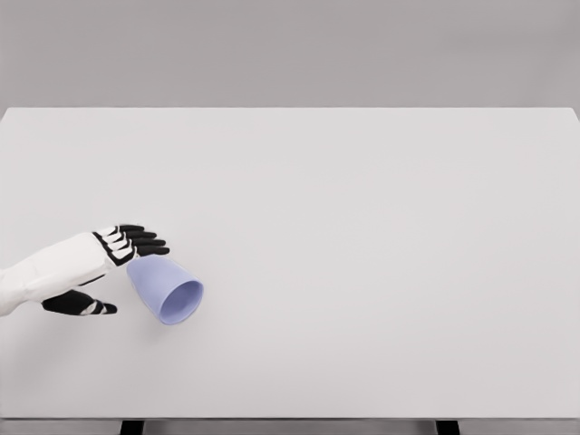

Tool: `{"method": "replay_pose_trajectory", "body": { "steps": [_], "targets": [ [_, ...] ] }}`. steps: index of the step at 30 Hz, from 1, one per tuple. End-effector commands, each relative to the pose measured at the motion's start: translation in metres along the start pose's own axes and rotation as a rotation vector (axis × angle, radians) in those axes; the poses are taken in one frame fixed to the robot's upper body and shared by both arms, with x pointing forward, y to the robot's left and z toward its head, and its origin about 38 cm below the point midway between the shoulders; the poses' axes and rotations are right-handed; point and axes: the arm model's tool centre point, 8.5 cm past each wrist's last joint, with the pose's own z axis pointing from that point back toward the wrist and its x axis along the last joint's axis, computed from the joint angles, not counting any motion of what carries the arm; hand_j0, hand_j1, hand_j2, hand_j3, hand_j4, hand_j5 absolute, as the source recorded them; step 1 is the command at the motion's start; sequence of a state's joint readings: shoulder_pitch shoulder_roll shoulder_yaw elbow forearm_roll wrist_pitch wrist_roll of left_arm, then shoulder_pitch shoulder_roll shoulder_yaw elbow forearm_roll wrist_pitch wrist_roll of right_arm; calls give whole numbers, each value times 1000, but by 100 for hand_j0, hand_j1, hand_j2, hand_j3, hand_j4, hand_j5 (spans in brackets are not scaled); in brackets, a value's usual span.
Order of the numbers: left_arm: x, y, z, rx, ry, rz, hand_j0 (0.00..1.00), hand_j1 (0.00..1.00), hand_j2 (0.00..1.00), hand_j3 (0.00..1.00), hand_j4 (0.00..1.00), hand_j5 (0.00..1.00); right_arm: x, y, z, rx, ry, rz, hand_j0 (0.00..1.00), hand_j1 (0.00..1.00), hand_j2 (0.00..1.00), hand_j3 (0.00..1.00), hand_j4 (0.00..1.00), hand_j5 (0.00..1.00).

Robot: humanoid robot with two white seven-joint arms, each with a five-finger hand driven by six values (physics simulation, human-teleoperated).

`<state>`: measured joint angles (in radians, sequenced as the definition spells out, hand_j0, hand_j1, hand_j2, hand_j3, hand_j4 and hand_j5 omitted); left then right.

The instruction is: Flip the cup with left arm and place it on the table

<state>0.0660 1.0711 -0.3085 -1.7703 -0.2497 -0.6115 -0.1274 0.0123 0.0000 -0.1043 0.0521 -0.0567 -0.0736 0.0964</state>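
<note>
Nearest the camera, two dark table legs (132, 427) are seen under the front edge of the white rectangular table (362, 227). At about 8 o'clock from table centre, a pale lavender-blue tapered plastic cup (166, 289) is lying on its side, open mouth turned toward 5 o'clock, narrow base toward 10 o'clock. The left hand (91, 267), white with black fingers, is brought in from the 9 o'clock edge. Its fingers (140, 240) are extended over the cup's base end, the thumb (82, 305) is spread below at the cup's 9 o'clock; the hand is loose, with no closed grasp visible. Whether the fingers touch the cup cannot be told. Beyond the table's far edge, a plain grey backdrop (290, 50) is shown.
</note>
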Motion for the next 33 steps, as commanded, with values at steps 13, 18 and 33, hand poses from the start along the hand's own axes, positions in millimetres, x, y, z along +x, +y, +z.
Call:
{"method": "replay_pose_trajectory", "body": {
  "steps": [13, 18, 33],
  "targets": [
    [5, -8, -5, 16, -23, 72, 99, 99, 99, 99, 99, 99, 0, 0, 0, 0, 0, 0, 100, 100, 100, 100, 100, 100],
    [7, -11, -10, 25, -33, 77, 99, 99, 99, 99, 99, 99, 0, 0, 0, 0, 0, 0, 100, 100, 100, 100, 100, 100],
    [16, -25, -31, 28, -71, 67, 98, 98, 98, 98, 98, 98, 0, 0, 0, 0, 0, 0, 100, 100, 100, 100, 100, 100]
  ]
}}
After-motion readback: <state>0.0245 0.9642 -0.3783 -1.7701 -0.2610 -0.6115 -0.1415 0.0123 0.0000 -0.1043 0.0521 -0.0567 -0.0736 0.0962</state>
